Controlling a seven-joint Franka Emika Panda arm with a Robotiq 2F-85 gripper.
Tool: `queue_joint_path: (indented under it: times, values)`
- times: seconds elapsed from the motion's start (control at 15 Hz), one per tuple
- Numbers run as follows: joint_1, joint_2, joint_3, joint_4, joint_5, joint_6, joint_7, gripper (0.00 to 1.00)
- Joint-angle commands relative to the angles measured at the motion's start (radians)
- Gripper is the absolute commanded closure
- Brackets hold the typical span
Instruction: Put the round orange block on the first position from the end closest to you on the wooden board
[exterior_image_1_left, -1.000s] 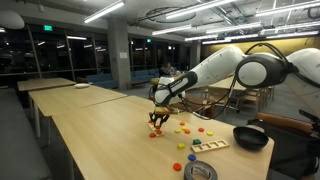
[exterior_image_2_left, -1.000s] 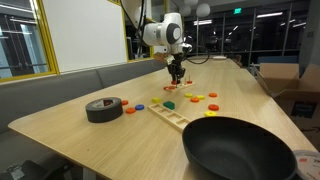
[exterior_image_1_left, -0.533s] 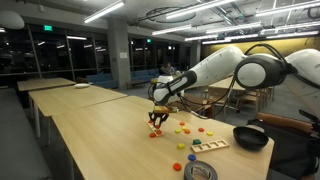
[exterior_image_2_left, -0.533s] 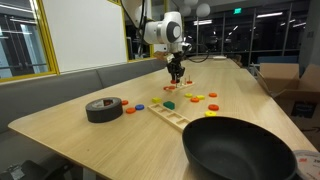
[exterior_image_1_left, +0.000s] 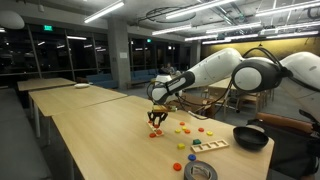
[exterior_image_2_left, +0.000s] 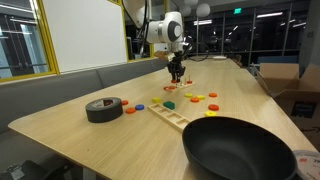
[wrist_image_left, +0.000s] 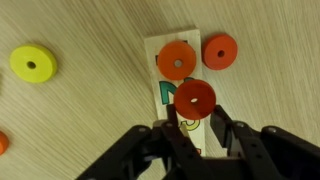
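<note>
My gripper (wrist_image_left: 196, 122) is shut on a round orange block (wrist_image_left: 195, 98), held at its fingertips above the table. In both exterior views the gripper (exterior_image_1_left: 157, 120) (exterior_image_2_left: 176, 74) hangs over the far part of the scattered pieces. The wooden board (exterior_image_1_left: 210, 146) (exterior_image_2_left: 171, 114) lies flat on the table, nearer the black bowl and apart from the gripper. In the wrist view a pale flat strip with a green mark (wrist_image_left: 160, 70) lies under the held block. It is not the board near the bowl. A second orange disc (wrist_image_left: 176, 61) rests on it and a third (wrist_image_left: 219, 51) lies beside it.
A large black bowl (exterior_image_2_left: 238, 150) (exterior_image_1_left: 251, 138) stands near the table's edge. A roll of black tape (exterior_image_2_left: 103, 109) (exterior_image_1_left: 200, 171) lies on the table. Yellow (wrist_image_left: 30, 64), orange, red and blue discs (exterior_image_2_left: 197, 98) are scattered around the board.
</note>
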Motion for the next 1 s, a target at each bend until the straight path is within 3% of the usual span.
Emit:
queue_joint_path:
  times: [0.0,0.47,0.93]
  values:
    - [0.002,0.040,-0.009,0.087,-0.015,-0.060,-0.003,0.84]
    - [0.005,0.057,-0.017,0.135,-0.025,-0.154,0.015,0.84]
    - [0.015,0.072,-0.037,0.157,-0.040,-0.128,0.059,0.84]
